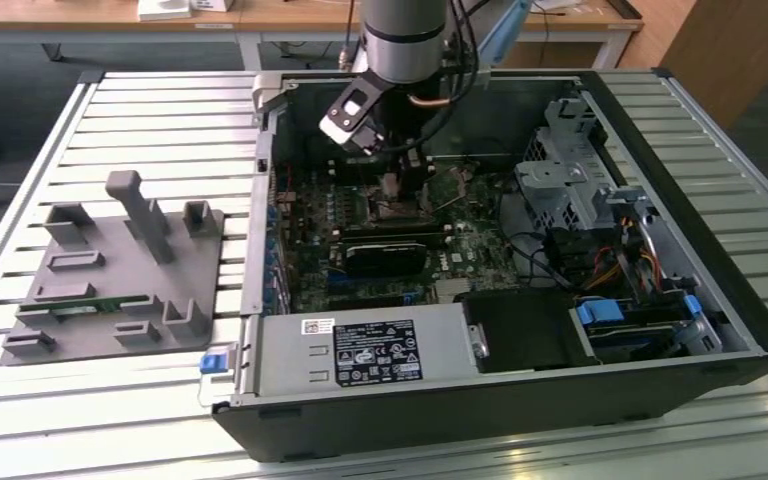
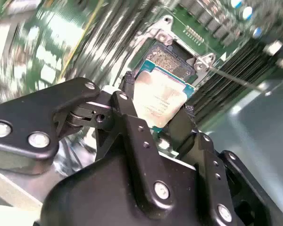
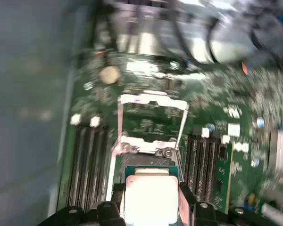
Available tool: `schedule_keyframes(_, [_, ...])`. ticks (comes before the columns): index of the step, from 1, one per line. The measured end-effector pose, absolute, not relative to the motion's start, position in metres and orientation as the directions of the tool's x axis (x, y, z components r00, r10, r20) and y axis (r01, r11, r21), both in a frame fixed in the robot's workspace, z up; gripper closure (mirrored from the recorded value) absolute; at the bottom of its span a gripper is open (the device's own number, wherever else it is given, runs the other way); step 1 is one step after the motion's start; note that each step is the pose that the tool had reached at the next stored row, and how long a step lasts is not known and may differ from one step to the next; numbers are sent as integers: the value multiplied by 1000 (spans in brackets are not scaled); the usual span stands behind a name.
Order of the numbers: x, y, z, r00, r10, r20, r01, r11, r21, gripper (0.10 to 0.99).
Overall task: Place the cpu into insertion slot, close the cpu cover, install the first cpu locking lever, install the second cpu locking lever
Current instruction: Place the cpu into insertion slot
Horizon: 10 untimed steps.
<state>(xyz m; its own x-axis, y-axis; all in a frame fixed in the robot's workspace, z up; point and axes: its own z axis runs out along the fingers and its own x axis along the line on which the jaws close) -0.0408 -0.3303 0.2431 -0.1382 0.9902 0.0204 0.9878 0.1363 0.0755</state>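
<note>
My gripper (image 1: pixel 402 187) hangs inside the open computer case, low over the motherboard. In both wrist views its black fingers (image 2: pixel 126 106) are shut on the cpu (image 2: pixel 162 101), a flat silvery square with a green edge, gripped by two opposite sides. The cpu (image 3: pixel 151 202) hovers tilted just short of the insertion slot (image 2: pixel 168 59), whose contact field lies bare inside its metal rim. Beyond the slot the cpu cover (image 3: pixel 151 99), a thin silvery frame with a square window, is swung open. A thin lever wire (image 2: pixel 236 80) runs off from the slot's corner.
A black card (image 1: pixel 384 255) lies in the board just in front of the slot. Memory slots (image 3: pixel 89 160) flank the slot on both sides. The power supply (image 1: pixel 357 352) and drive cage (image 1: pixel 564 185) crowd the case. A grey fixture plate (image 1: pixel 117 270) sits at the exterior view's left.
</note>
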Motion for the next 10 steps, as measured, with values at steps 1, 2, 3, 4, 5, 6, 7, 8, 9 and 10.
schedule_keyframes(1, [-41, -331, 248, -199, 980, 21, 977, 197, 76, 549])
schedule_keyframes(2, [-40, -332, 254, -269, 963, 21, 961, 267, 77, 549])
schedule_keyframes(3, [-40, -333, 260, -332, 943, 21, 941, 330, 77, 549])
schedule_keyframes(4, [-40, -333, 265, -394, 919, 22, 917, 391, 78, 549])
schedule_keyframes(5, [-40, -334, 271, -453, 891, 22, 889, 451, 79, 549])
schedule_keyframes(6, [-39, -335, 277, -511, 859, 22, 858, 508, 79, 549])
schedule_keyframes(7, [-39, -336, 282, -567, 824, 22, 822, 564, 80, 549])
schedule_keyframes(8, [-39, -337, 288, -620, 784, 22, 783, 617, 81, 549])
schedule_keyframes(9, [-39, -338, 294, -675, 738, 22, 737, 671, 81, 549])
schedule_keyframes(10, [-39, -338, 299, -722, 692, 22, 691, 718, 82, 549])
